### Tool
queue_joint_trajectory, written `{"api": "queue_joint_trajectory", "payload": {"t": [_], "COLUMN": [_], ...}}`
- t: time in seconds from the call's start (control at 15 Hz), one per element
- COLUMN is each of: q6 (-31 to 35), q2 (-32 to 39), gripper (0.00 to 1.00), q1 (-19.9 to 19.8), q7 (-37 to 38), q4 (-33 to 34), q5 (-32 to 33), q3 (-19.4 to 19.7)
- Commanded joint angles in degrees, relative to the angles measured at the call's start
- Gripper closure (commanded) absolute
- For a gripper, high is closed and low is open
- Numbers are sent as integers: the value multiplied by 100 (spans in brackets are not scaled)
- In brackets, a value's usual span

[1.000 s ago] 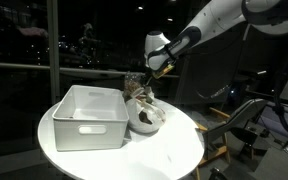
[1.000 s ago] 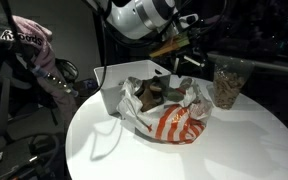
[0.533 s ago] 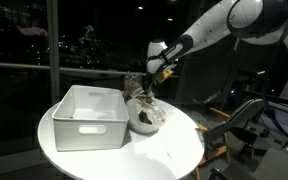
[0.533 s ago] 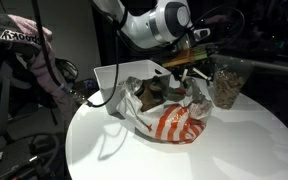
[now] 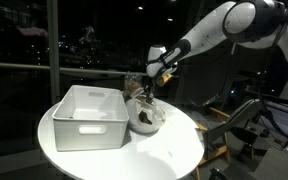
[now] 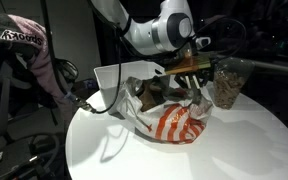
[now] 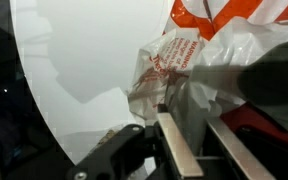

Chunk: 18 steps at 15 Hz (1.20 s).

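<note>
A crumpled white plastic bag [image 6: 169, 122] with orange-red print lies on the round white table [image 6: 184, 160], with dark things inside it. My gripper [image 6: 197, 85] reaches down into the bag's top edge, on the side towards the clear cup [image 6: 227, 85]. In the wrist view a fold of the bag [image 7: 184, 55] fills the gap between my two fingers, and the gripper [image 7: 189, 115] is closing on it. From farther off, in an exterior view, the gripper [image 5: 144, 92] sits right over the bag [image 5: 147, 117].
A white rectangular bin [image 5: 84, 118] stands on the table [image 5: 169, 150] beside the bag. The cup of brown pieces stands close behind the gripper. A pink and grey garment [image 6: 29, 45] hangs off to the side. Chair frames [image 5: 246, 118] stand beyond the table.
The arm has come down and reached in to the bag. The jaws, wide a second ago, are closing on the bag's plastic.
</note>
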<state>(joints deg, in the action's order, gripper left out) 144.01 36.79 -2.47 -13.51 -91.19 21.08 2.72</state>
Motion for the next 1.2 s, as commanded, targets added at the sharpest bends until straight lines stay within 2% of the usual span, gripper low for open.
{"api": "queue_joint_trajectory", "payload": {"t": [0.0, 0.2, 0.4, 0.6, 0.87, 1.07, 1.13], "q6": [210, 285, 146, 192, 224, -2, -28], "q2": [-209, -415, -878, -1458, -2302, -2860, -3000], "gripper": [99, 100, 100, 100, 100, 100, 100], "q1": [126, 349, 734, 892, 1084, 1009, 926], "q7": [13, 337, 1022, 1396, 2461, 3246, 3349], "q4": [-185, -372, -685, -1077, -1492, -1650, -1719], "q5": [144, 501, 1133, 1511, 2705, 3659, 3788], "q3": [166, 456, 870, 923, 989, 830, 718]}}
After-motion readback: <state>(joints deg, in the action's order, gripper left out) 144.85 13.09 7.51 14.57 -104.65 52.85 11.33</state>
